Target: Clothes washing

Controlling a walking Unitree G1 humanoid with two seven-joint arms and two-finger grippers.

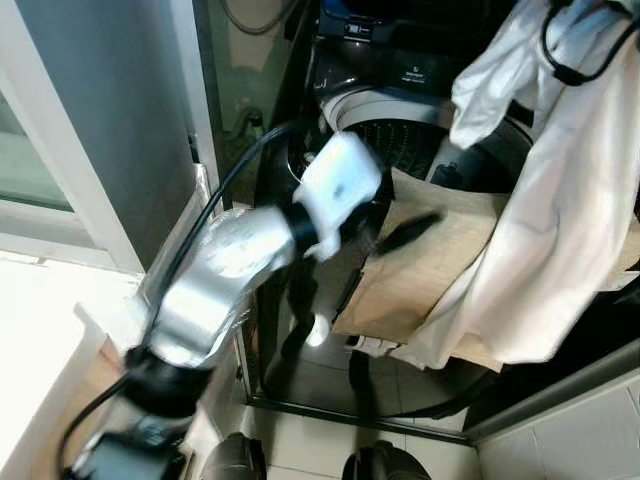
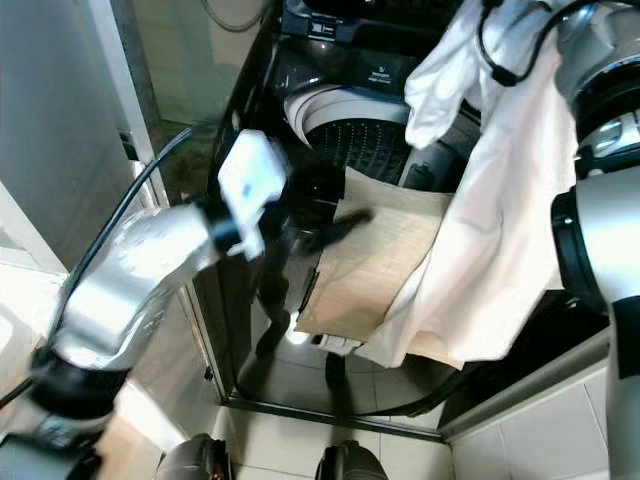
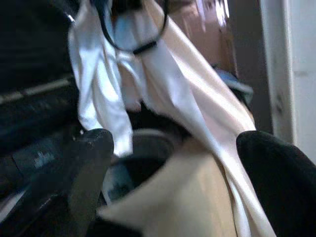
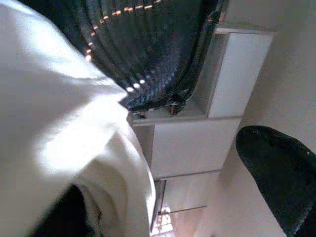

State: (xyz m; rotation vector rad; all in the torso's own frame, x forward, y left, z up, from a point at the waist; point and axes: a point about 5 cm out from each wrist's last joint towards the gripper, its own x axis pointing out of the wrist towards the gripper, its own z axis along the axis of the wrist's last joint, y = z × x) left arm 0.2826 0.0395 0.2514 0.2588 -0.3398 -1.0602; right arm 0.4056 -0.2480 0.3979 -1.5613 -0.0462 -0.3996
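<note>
A dark top-loading washing machine [image 1: 380, 105] stands in front of me with its drum [image 1: 400, 140] uncovered. A tan cloth [image 1: 430, 270] drapes over its front edge and down the front. My left gripper [image 1: 400, 235], blurred by motion, reaches to the cloth's upper left edge; in the left wrist view its black fingers [image 3: 84, 168] stand wide apart, open, with the tan cloth [image 3: 187, 197] between them. A white garment [image 1: 560, 200] hangs from high up on the right, over the washer. My right gripper [image 4: 168, 197] is open: the garment [image 4: 64, 123] covers one side, and the other finger [image 4: 276, 173] stands clear of it.
A window wall with a white frame [image 1: 60, 180] runs along my left. Pale floor tiles [image 1: 330, 430] lie before the washer, with my feet [image 1: 385, 465] at the bottom edge. A black cable [image 1: 215, 200] loops off my left arm. White cabinets [image 4: 192, 148] are overhead.
</note>
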